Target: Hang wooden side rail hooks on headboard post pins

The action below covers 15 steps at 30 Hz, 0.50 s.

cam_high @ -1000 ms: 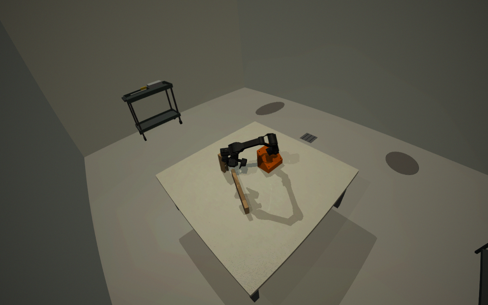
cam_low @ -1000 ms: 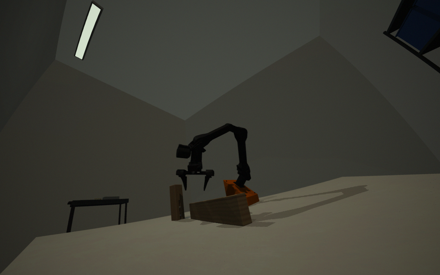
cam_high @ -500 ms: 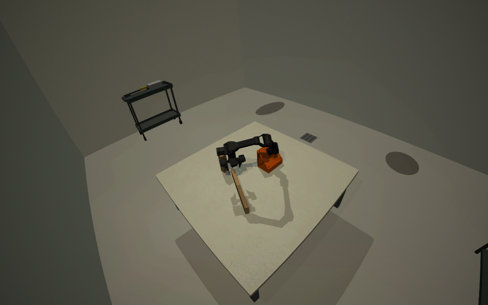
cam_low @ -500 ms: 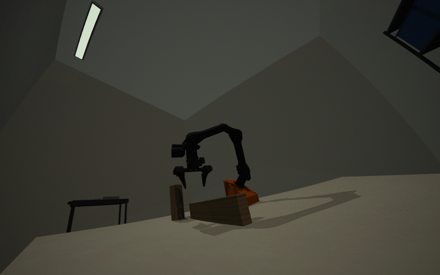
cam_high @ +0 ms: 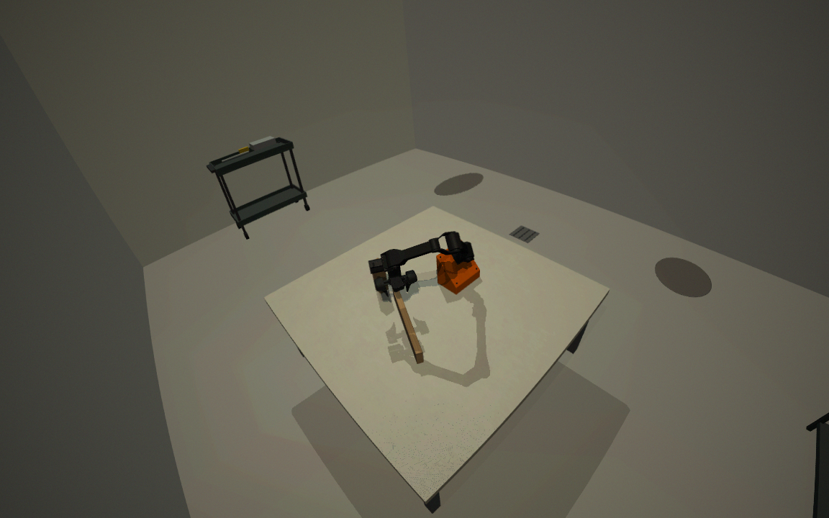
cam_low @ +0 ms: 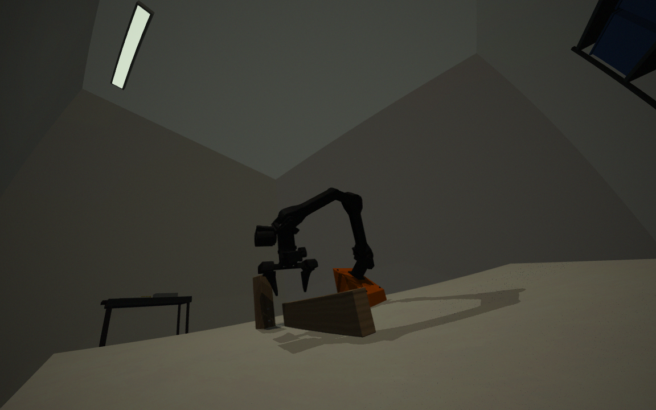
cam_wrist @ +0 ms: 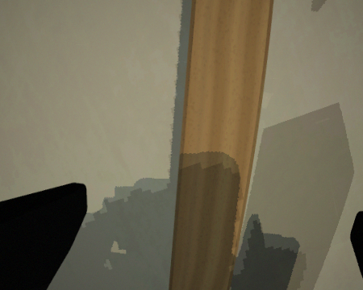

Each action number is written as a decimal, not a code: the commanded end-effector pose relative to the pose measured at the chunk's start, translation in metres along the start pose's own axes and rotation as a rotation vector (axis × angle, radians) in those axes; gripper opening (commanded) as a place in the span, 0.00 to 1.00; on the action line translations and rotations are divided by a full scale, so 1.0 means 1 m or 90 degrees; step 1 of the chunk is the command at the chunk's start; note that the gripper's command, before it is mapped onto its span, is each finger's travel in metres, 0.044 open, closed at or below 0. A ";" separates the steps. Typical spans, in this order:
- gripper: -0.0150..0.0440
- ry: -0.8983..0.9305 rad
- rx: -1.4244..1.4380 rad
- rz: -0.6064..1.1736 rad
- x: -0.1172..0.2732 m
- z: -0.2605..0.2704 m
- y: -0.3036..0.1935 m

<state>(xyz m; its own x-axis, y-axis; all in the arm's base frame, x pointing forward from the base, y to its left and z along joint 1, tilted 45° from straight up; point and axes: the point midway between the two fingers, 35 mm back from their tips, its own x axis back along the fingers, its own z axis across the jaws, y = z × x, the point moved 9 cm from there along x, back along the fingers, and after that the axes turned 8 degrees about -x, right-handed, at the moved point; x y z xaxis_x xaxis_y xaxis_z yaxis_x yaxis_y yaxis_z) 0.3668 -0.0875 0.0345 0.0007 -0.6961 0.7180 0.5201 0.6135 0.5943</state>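
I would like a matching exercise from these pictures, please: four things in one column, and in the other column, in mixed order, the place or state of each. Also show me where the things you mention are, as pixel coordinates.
Things
1. wooden side rail [cam_high: 409, 329] [cam_low: 323, 313] [cam_wrist: 222, 101]
2. headboard post [cam_low: 263, 303]
3. gripper [cam_high: 396, 293] [cam_low: 290, 292]
4. wheeled cart [cam_high: 269, 207] [cam_low: 147, 302]

Places or states
A. on the floor, away from the table [cam_high: 437, 412] [cam_low: 218, 367]
B. open, above the table, with nothing between its fingers
C. lying along the table top, not held
D. standing upright on the table

Right pairs: 1-C, 2-D, 3-B, 4-A
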 end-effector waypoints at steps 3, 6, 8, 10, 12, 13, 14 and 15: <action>1.00 0.006 -0.004 -0.001 -0.009 0.001 -0.001; 1.00 0.005 -0.004 -0.001 -0.014 0.001 0.000; 1.00 0.005 -0.004 -0.001 -0.017 0.001 0.000; 1.00 0.005 -0.004 -0.001 -0.021 0.000 0.000; 1.00 0.005 -0.004 -0.001 -0.024 0.000 0.000; 1.00 0.005 -0.004 -0.001 -0.026 0.000 0.000; 1.00 0.005 -0.004 0.000 -0.027 0.000 0.000; 1.00 0.005 -0.005 0.000 -0.029 0.000 0.000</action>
<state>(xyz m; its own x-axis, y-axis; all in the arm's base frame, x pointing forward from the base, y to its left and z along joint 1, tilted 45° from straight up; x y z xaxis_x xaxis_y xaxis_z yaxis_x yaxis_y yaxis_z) 0.3680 -0.0727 0.0195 -0.0005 -0.6953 0.7188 0.5197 0.6139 0.5942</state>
